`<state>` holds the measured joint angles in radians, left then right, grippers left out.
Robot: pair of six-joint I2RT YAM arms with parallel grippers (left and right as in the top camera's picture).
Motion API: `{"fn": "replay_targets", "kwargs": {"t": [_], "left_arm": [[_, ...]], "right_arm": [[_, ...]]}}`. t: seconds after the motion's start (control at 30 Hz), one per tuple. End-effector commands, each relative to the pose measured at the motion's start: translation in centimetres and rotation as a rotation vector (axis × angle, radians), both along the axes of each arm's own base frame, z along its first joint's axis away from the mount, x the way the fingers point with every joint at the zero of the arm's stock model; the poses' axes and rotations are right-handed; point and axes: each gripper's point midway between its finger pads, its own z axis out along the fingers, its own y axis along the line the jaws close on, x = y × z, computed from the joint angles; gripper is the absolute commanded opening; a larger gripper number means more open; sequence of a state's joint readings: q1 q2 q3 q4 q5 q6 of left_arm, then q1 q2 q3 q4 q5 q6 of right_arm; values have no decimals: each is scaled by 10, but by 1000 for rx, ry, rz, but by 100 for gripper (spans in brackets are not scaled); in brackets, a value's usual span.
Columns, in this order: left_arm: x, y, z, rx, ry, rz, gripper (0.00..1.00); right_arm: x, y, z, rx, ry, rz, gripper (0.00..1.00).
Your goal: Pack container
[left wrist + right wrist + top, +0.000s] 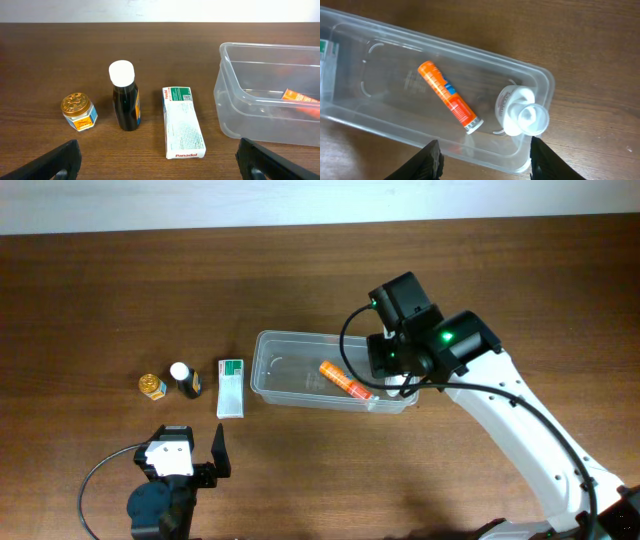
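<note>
The right jaws hang partly open and empty over the right end of the container (546,82), probably because the white capped bottle (520,111) beneath them lies inside beside the orange tube (449,96). The container sits mid-frame on the desk (100,280) in the overhead view. At lower left, the left jaws gape empty, facing the Panadol box (182,122), dark bottle (125,100) and gold-lidded jar (78,111), seemingly next to pack.

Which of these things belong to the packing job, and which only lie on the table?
Job:
container
orange tube, inside it
white capped item, inside it

Lying outside, probably next to pack:
Panadol box
dark bottle
gold-lidded jar
</note>
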<state>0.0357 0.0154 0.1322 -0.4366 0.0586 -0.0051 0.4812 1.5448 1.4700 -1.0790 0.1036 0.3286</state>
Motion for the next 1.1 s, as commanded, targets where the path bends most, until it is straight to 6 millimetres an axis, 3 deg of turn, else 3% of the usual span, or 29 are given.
{"fn": "replay_targets", "kwargs": {"t": [0.0,0.1,0.33,0.53,0.57,0.7,0.87,1.07], "left_arm": [[0,0,0,-7,-7,6,100],[0,0,0,-7,-7,6,100],[0,0,0,-7,-7,6,100],[0,0,0,-7,-6,6,100],[0,0,0,-7,-7,6,100],[2,8,8,23,-40,40,100],[5,4,16,17,-73,17,100],[9,-10,52,-6,-210,-59,100]], "right_arm": [[12,-19,25,31,-67,-94,56],[15,-46,31,57,-71,-217,62],[14,-138,29,115,-8,-513,82],[5,-187,26,225,42,-673,100],[3,-194,25,227,44,-693,99],[-1,-211,25,228,43,-746,99],[-1,-213,25,228,41,-752,99],[-1,-213,25,228,41,-752,99]]}}
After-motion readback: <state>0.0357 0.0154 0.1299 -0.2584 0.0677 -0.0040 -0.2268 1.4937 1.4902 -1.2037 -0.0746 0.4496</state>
